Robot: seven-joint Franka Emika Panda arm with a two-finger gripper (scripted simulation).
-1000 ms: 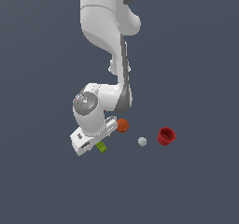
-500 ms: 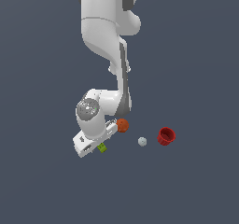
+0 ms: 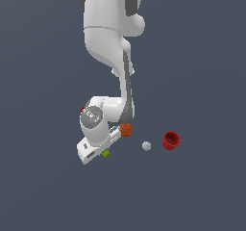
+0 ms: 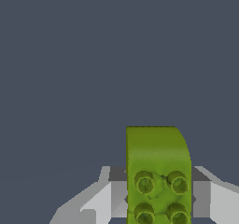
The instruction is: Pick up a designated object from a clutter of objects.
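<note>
On a plain slate-grey surface (image 3: 202, 57), the pincer (image 4: 158, 197) sits low at the exterior view's left, its fingers (image 4: 95, 202) bracketing the lime-green studded block (image 4: 158, 171); whether they are touching it cannot be told. To the right lie the orange ball (image 3: 126, 129), white ball (image 3: 146, 146) and red cup (image 3: 170, 140). An off-centre squeeze could twist the block free.

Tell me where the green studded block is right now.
The green block sits between the pincer fingers in the wrist view. In the exterior view it peeks out under the arm's hand, toward the exterior view's left of the orange ball.
</note>
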